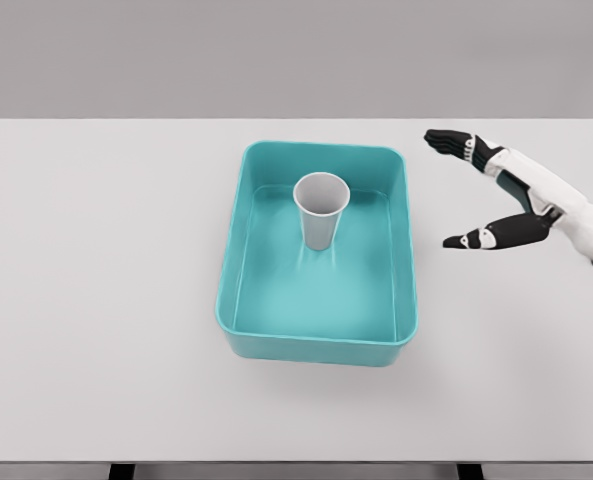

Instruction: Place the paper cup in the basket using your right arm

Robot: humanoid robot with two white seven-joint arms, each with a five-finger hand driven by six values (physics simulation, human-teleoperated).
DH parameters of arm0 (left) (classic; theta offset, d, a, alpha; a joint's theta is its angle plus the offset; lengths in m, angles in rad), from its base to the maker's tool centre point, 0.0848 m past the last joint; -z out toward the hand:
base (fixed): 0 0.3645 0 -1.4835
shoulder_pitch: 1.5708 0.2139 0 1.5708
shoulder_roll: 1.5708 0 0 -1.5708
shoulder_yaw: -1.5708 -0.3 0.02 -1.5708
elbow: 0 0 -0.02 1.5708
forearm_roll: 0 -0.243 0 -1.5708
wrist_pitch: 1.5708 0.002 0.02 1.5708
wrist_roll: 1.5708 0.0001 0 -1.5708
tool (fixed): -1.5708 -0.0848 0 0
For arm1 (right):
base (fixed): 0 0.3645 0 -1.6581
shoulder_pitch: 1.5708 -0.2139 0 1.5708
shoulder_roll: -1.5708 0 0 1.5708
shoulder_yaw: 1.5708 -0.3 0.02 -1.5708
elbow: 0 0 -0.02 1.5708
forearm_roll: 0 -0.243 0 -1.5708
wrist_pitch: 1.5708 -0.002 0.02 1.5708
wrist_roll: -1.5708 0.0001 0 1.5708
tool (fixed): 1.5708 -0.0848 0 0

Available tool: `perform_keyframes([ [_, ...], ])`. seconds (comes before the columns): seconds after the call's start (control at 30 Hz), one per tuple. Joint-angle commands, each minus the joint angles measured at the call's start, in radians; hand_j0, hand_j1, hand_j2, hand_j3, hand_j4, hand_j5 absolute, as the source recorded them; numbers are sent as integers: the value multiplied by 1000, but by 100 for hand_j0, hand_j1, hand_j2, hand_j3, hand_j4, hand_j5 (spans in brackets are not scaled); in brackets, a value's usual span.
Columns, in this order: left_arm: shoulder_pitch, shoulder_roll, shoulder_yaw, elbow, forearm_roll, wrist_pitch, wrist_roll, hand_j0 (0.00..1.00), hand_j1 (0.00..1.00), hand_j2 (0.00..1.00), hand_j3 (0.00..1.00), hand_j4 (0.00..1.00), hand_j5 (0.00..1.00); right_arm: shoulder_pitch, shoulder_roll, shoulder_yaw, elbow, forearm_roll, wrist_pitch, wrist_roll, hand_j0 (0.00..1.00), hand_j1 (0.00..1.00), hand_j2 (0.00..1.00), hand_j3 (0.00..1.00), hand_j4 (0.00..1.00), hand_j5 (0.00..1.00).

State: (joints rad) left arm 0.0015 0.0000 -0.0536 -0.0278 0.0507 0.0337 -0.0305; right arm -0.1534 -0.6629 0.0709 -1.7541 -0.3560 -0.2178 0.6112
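While the white table [96, 300] spreads bare at the left, the teal basket [238, 270] sits near its middle, and the paper cup [321, 210] stands upright inside it, toward the far end, mouth up. Well to the right of the basket, the right hand [496, 195] hangs above the table with fingers [446, 140] spread and thumb apart, grasping nothing

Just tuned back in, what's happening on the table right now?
The cup stands upright inside the teal basket, toward its far end, and nothing is holding it. The right robot hand is off to the right of the basket, above the table, fingers spread and empty. The left arm is out of view. As things lie, the cup is already in the basket.
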Motion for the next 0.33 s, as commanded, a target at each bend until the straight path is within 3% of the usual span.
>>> perform_keyframes([
  [0.0, 0, 0, 0, 0, 0, 0, 0, 100, 100, 100, 100, 100, 100, 0, -27, -13, -1, -8, -8, 0, 100, 100, 100, 100, 100, 100],
  [0.3, -2, 0, -2, -1, 9, 0, 0, 100, 100, 100, 100, 100, 100, 17, -40, -17, 1, -8, -11, 0, 100, 100, 100, 100, 100, 100],
])
